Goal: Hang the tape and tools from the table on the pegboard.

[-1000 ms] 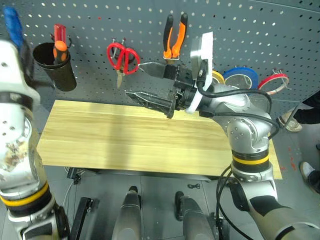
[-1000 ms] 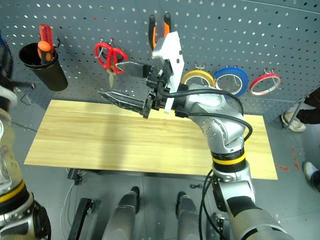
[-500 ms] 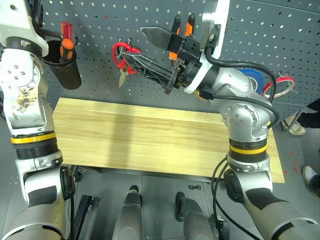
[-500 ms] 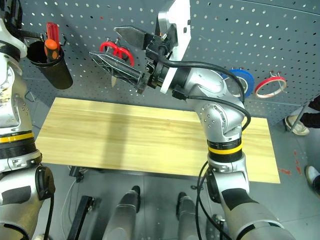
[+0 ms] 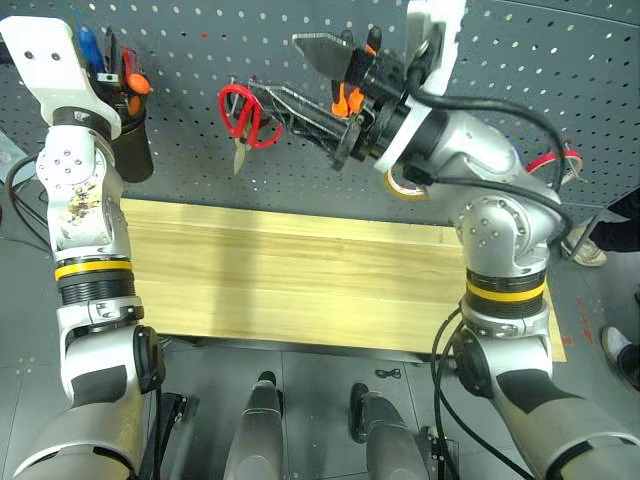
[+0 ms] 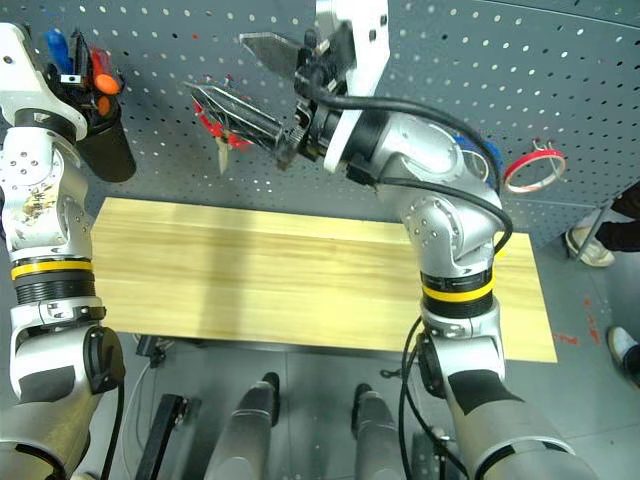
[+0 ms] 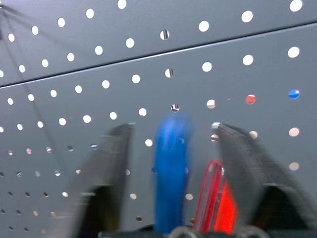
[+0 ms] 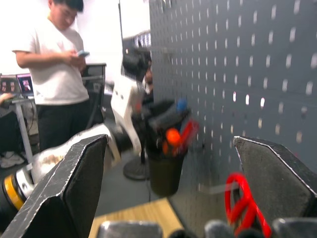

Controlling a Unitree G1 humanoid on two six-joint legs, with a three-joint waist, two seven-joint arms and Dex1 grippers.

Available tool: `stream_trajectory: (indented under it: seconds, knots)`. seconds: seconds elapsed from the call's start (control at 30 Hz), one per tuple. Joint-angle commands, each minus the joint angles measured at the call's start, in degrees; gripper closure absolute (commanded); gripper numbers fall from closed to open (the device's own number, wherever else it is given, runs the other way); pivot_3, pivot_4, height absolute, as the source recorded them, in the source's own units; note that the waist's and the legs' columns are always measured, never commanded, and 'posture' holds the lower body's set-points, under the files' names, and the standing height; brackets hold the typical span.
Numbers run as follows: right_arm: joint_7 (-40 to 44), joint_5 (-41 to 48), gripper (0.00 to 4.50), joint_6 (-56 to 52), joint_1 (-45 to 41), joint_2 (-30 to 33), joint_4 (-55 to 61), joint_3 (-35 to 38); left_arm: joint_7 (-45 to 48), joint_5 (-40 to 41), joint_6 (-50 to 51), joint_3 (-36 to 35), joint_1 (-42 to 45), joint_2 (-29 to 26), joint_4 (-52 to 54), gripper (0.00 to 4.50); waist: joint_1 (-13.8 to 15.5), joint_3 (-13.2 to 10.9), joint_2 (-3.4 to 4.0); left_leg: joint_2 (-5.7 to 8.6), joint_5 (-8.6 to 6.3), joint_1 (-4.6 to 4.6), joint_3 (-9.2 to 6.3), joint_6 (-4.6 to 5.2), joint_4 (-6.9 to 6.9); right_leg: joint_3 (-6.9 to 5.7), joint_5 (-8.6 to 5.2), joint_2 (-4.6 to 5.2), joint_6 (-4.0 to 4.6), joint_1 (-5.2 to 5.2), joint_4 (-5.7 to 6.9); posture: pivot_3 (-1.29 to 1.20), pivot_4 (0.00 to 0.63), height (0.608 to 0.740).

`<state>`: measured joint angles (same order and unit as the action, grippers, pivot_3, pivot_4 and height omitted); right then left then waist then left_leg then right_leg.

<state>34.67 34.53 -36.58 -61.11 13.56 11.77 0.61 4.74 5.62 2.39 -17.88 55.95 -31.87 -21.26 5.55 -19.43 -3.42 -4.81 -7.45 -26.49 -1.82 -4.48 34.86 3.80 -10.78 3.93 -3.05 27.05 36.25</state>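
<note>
The table (image 5: 280, 270) presents a bare plank top of light yellowish wood, leaving its whole surface free below my arms, while the dark grey perforated pegboard (image 5: 560, 80) carries the red-handled scissors (image 5: 245, 112), the orange-and-black pliers (image 5: 345, 98) and the tan tape (image 5: 402, 186) behind my right forearm. My left gripper (image 7: 171, 148) is raised at the black cup (image 6: 100, 150) on the pegboard, its fingers spread apart on either side of the blue-handled screwdriver (image 7: 171, 173) without touching it. My right gripper (image 5: 300, 85) is held high, pointing left along the pegboard, its jaws wide apart and empty, with the scissors just beyond them.
</note>
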Motion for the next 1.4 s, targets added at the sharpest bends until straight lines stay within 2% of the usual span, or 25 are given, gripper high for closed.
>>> stream_trajectory:
  seconds: [0.03, 0.17, 0.3, 0.5, 0.57, 0.63, 0.73, 0.83, 0.9, 1.03, 1.23, 1.4]
  knots:
    - [-0.92, 1.51, 0.00, -1.18, -0.55, 0.69, 3.06, 0.94, 0.58, 1.31, 0.32, -1.01, 0.43, -1.15, 4.29, 0.03, 0.01, 0.00, 0.00, 0.00, 0.00, 0.00, 0.00, 0.00, 0.00, 0.00, 0.00, 0.01, 0.00, 0.00, 0.01, 0.19, 0.263, 0.740]
    - [-1.12, 2.09, 0.00, -2.55, 0.32, 2.62, 4.44, 1.61, 2.96, 4.24, 6.15, -2.33, -2.83, -3.05, 12.11, 0.03, -0.08, 0.00, 0.00, 0.01, 0.00, 0.00, 0.00, 0.00, 0.04, 0.00, 0.01, 0.01, 0.00, 0.00, 0.04, 0.20, 0.253, 0.740]
    - [-0.76, 2.92, 0.00, -4.90, 5.17, 7.04, 8.64, 2.74, 9.76, 12.56, 16.95, -4.12, -7.23, -6.01, 22.71, 0.03, -0.02, 0.01, -0.01, 0.01, 0.00, 0.01, 0.00, 0.00, 0.02, 0.00, 0.01, 0.03, 0.00, 0.00, 0.47, 0.24, 0.250, 0.740]
    - [2.00, 3.66, 0.00, -5.98, 16.85, 15.14, 18.02, 2.12, 17.49, 39.59, 45.36, -9.55, -15.17, -10.81, 39.77, 0.03, 0.02, 0.01, -0.01, 0.02, 0.00, 0.03, -0.05, 0.00, 0.13, -0.01, 0.00, 0.05, -0.02, -0.04, 0.50, 0.27, 0.251, 0.740]
    - [1.00, 4.27, 0.00, -7.16, 21.50, 16.42, 21.09, 2.42, 18.97, 45.41, 51.82, -9.98, -20.77, -12.64, 44.52, 0.03, -0.11, 0.10, 0.01, 0.02, 0.00, 0.12, -0.05, 0.00, 0.13, -0.01, -0.01, 0.06, -0.03, -0.11, 0.48, 0.27, 0.251, 0.740]
    - [0.89, 1.94, 0.00, -5.29, 26.61, 16.29, 20.33, 0.54, 20.54, 47.54, 54.92, -8.98, -27.19, -14.43, 48.67, 0.03, -0.33, 0.16, -0.02, 0.00, 0.00, 0.26, -0.05, 0.01, 0.11, 0.01, -0.02, 0.04, -0.04, -0.17, 0.40, 0.25, 0.257, 0.740]
    - [-0.92, -1.88, 0.00, -3.24, 34.80, 15.64, 19.76, -1.91, 21.82, 44.68, 54.86, -3.83, -37.40, -14.52, 51.88, 0.03, -0.37, 0.19, 0.02, -0.02, 0.03, 0.38, -0.05, 0.03, 0.15, 0.01, -0.04, -0.02, -0.01, -0.20, 0.42, 0.24, 0.259, 0.740]
    - [-4.91, -6.51, 0.00, -1.86, 43.04, 14.90, 19.92, -3.40, 23.47, 36.26, 48.98, 7.69, -44.57, -13.53, 52.88, 0.03, -0.15, 0.26, 0.09, -0.01, 0.11, 0.45, -0.04, 0.06, 0.16, 0.04, -0.17, -0.01, -0.12, -0.26, 0.40, 0.20, 0.260, 0.740]
    - [-5.50, -9.49, 0.00, 0.47, 46.37, 14.90, 19.00, -4.57, 25.28, 30.94, 44.02, 14.57, -46.45, -12.42, 51.55, 0.03, 0.02, 0.40, 0.13, 0.00, 0.14, 0.45, -0.03, 0.05, 0.21, 0.04, -0.26, 0.01, -0.29, -0.29, 0.35, 0.20, 0.260, 0.740]
    - [-8.91, -16.32, 0.00, 4.65, 53.34, 14.53, 12.79, -5.07, 25.27, 17.59, 32.47, 28.75, -44.43, -4.96, 38.78, 0.03, 0.08, 1.52, 0.36, 0.00, 0.24, 0.40, -0.03, 0.15, 0.21, 0.04, -0.17, -0.01, -0.16, -0.57, -0.26, 0.18, 0.245, 0.740]
    - [-15.24, -22.23, 0.00, 5.62, 55.50, 12.24, 5.01, -3.60, 24.95, 11.82, 25.88, 31.11, -38.87, 4.21, 27.65, 0.03, -0.40, 2.75, 0.32, 0.01, 0.26, 0.41, -0.03, 0.18, 0.32, 0.06, -0.08, -0.03, -0.29, -0.74, -0.42, 0.15, 0.224, 0.740]
    - [-17.93, -24.92, 0.00, 6.81, 55.57, 10.60, 2.01, -2.44, 27.06, 9.02, 24.04, 31.90, -38.39, 6.36, 25.08, 0.03, -1.42, 4.01, 0.56, 0.01, 0.26, 0.43, -0.03, 0.19, 0.27, 0.07, 0.02, -0.03, -0.52, -0.76, -0.41, 0.14, 0.209, 0.740]
